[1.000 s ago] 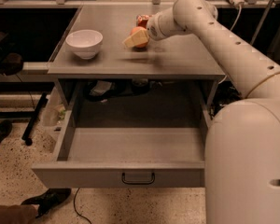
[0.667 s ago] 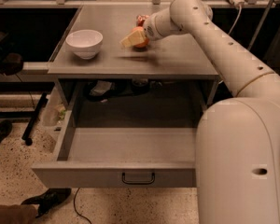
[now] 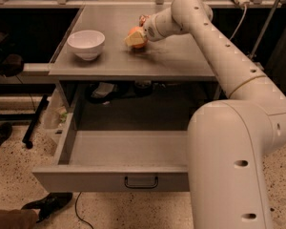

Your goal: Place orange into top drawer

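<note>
The orange (image 3: pixel 138 34) is on the back middle of the grey tabletop (image 3: pixel 181 56), right of the white bowl. My gripper (image 3: pixel 134 38) reaches in from the right, and its cream fingers (image 3: pixel 130 41) close around the orange at tabletop height. The top drawer (image 3: pixel 109 179) is pulled wide open below the tabletop. It has a few dark and white items at the back, and the small dark handle (image 3: pixel 141 182) sits at the centre of its front panel. My arm's big lower link covers the drawer's right end.
A white bowl (image 3: pixel 86 43) stands on the tabletop's left side. Part of a red-and-white bag (image 3: pixel 143 19) shows behind the gripper. Black shoes (image 3: pixel 47 204) and a cable lie on the speckled floor by the drawer's left front corner.
The gripper with the orange has shifted slightly left. The arm's lower link has swung left and covers more of the drawer's right end.
</note>
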Controlling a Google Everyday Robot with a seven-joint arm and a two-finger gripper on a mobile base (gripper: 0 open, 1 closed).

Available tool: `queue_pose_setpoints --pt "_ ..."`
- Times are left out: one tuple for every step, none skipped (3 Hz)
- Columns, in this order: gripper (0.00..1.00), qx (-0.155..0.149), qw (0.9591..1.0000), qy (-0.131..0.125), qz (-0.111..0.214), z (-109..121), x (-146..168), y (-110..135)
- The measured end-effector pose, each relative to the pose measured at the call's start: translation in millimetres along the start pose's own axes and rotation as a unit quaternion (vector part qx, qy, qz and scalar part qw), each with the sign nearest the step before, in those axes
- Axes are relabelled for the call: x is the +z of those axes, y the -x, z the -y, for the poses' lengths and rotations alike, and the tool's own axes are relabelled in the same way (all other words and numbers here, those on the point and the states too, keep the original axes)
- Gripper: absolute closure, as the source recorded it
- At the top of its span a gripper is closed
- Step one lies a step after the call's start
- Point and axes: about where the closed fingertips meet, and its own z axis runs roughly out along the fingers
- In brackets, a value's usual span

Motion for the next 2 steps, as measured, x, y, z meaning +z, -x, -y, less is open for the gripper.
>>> queue_pose_setpoints --pt "0.71 0.005 1.0 0.005 -0.005 1.3 1.8 -3.4" --pt "0.94 0.008 0.9999 0.007 -0.013 2.5 0.3 -7.9"
